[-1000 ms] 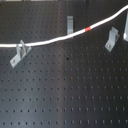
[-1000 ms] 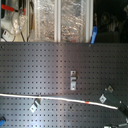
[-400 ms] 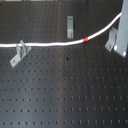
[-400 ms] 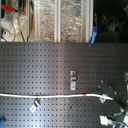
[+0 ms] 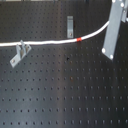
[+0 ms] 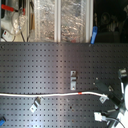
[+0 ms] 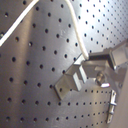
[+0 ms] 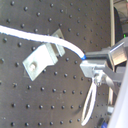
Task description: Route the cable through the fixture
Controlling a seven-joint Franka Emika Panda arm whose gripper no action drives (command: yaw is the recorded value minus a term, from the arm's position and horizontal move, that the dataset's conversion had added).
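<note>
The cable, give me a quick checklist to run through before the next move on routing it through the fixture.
1. Cable held by the tool: ok, the second wrist view shows it clamped at the fingers.
2. Cable through the first exterior view's left clip: ok, it passes at the clip top.
3. Cable in the middle clip: not ok, the cord runs below it.
4. Red band visible: ok.
5. Cable slack enough: cannot tell.
6. Pegboard under the cable free of obstacles: ok.
</note>
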